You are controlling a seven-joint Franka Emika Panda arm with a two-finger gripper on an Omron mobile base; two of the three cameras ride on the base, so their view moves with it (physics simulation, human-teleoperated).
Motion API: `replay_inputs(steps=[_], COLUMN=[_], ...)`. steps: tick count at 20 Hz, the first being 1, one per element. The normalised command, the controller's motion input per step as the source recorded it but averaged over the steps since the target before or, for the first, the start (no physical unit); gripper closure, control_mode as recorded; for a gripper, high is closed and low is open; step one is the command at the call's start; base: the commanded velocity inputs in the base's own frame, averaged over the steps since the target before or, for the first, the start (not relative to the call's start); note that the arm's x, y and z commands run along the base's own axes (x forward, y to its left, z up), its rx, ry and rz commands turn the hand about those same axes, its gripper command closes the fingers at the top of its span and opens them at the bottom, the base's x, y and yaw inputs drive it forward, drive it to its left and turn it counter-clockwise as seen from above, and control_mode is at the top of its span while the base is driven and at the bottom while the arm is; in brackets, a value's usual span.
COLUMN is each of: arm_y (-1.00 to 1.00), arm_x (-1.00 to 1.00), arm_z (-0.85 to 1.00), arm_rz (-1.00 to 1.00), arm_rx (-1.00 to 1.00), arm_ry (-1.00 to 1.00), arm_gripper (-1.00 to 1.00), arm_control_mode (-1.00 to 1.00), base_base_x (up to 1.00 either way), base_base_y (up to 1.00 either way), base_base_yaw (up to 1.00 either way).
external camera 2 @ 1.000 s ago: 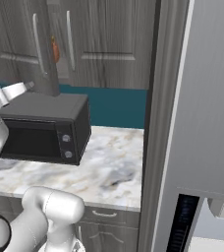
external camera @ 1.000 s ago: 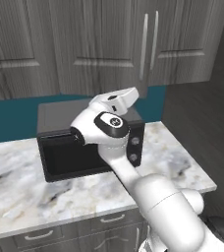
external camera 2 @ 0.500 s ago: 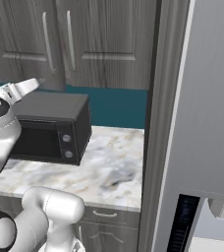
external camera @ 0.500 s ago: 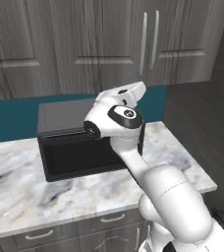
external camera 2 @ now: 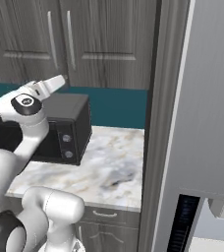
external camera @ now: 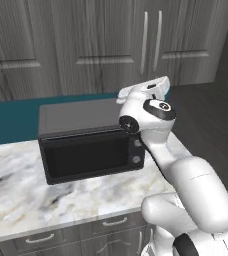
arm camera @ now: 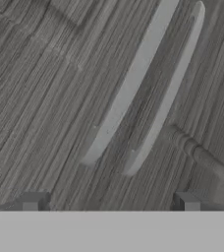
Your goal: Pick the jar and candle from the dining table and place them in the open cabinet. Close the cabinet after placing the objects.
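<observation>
The cabinet (external camera: 111,45) is a dark grey wood-grain wall unit above the microwave, and its doors lie flush and shut. Two long silver bar handles (external camera: 152,40) meet at the door seam. In the hand view the same handles (arm camera: 133,88) run slantwise across the wood-grain door (arm camera: 45,98). My gripper (arm camera: 109,202) faces them from a short distance, open, with nothing between its fingertips (arm camera: 33,201). In the base views my white hand (external camera: 148,89) hovers above the microwave's right end, below the handles. The jar, the candle and the dining table are out of view.
A black microwave (external camera: 91,145) stands on a marble counter (external camera: 61,200) with low drawers beneath. A teal backsplash (external camera 2: 119,106) runs behind it. A tall dark panel (external camera 2: 160,123) and a grey appliance (external camera 2: 207,123) close off the right side.
A second ago one cabinet door stood ajar with something reddish showing behind it; now the doors are flush. My hand has swung right and up toward the door handles, and the jaws widened slightly.
</observation>
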Motion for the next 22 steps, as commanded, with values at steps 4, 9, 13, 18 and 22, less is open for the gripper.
replay_inputs(steps=[4, 9, 13, 18, 22], arm_y=[-0.77, -0.68, -0.6, -0.58, -0.57], arm_x=[0.47, 0.83, 1.0, 1.0, 0.84], arm_z=[-0.06, -0.21, -0.27, -0.32, -0.2], arm_rz=[0.22, 0.31, 0.34, 0.34, 0.33], arm_rx=[0.02, 0.07, 0.08, 0.09, 0.07], arm_ry=[0.0, 0.06, 0.11, 0.12, 0.11], arm_gripper=[-1.0, -1.0, -1.0, -1.0, -1.0], arm_control_mode=[-1.0, -1.0, -1.0, -1.0, -1.0], base_base_x=[0.0, 0.0, 0.0, 0.0, 0.0], base_base_y=[0.0, 0.0, 0.0, 0.0, 0.0], base_base_yaw=[0.0, 0.0, 0.0, 0.0, 0.0])
